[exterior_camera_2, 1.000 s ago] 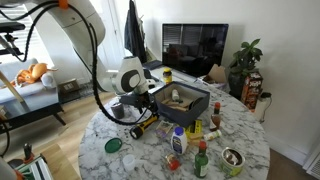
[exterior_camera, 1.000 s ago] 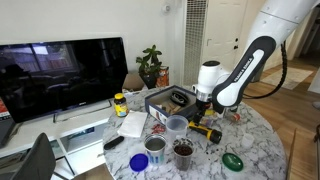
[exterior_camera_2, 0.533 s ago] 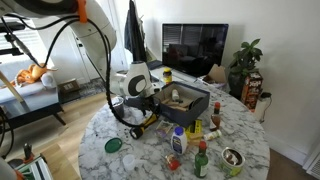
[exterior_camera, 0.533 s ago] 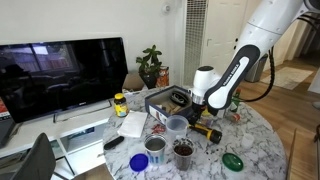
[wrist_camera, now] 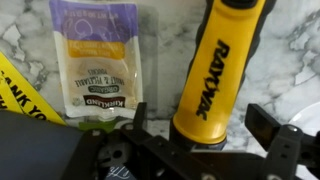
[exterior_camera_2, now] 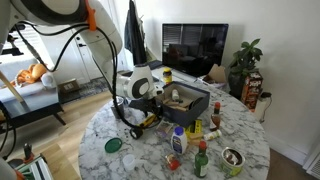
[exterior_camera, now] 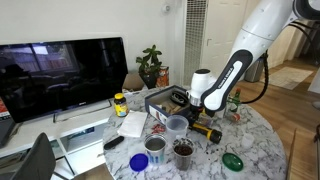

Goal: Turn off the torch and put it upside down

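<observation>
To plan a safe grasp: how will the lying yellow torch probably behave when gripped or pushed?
The Rayovac torch looks like rigid plastic, so it probably will not flex. Its rounded, glossy barrel lies on the smooth marble table, so a push may roll it, and it could slip when gripped.

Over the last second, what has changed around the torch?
The gripper has come down toward the torch. Its jaws stand open on either side of the yellow body, not closed on it. Nothing was taken hold of or let go. The torch lies on the table as before, and the cups have not moved.
</observation>
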Controlling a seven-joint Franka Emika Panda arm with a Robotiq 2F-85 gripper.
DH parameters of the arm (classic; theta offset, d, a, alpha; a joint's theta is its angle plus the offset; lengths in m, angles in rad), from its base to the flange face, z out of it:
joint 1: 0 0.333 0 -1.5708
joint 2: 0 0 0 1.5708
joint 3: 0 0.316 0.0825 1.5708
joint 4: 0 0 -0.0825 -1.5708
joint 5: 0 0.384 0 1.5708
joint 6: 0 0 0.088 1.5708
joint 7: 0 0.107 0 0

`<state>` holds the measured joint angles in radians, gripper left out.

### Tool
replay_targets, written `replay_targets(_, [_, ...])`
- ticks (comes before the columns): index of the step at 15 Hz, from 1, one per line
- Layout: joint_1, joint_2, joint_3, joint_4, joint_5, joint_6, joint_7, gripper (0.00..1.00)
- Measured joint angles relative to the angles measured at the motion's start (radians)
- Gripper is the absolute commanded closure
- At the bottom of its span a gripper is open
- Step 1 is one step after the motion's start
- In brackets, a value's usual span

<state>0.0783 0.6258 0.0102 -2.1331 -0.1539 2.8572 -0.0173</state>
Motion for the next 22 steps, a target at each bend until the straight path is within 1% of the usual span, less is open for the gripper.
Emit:
replay_targets(1, [-0.003,0.007,0.003,0.005,0.004,0.000,-0.004,0.31])
replay_targets(2, [-0.006,0.014,0.007,0.010,0.008,0.000,-0.007,0.31])
replay_targets(7, [-0.037,0.029,0.039,0.018,0.033,0.000,-0.042,0.71])
replay_targets(9, [-0.056,0.027,0.057,0.015,0.047,0.000,-0.053,0.74])
replay_targets(13, [-0.095,0.012,0.102,-0.005,0.067,0.006,-0.100,0.75])
replay_targets(16, [-0.157,-0.040,0.162,-0.078,0.082,0.065,-0.175,0.75])
replay_targets(19, [-0.250,-0.120,0.247,-0.195,0.089,0.166,-0.264,0.75])
replay_targets(20, [-0.298,-0.143,0.291,-0.237,0.090,0.205,-0.301,0.75])
replay_targets(22, [-0.420,-0.179,0.402,-0.318,0.090,0.281,-0.373,0.75])
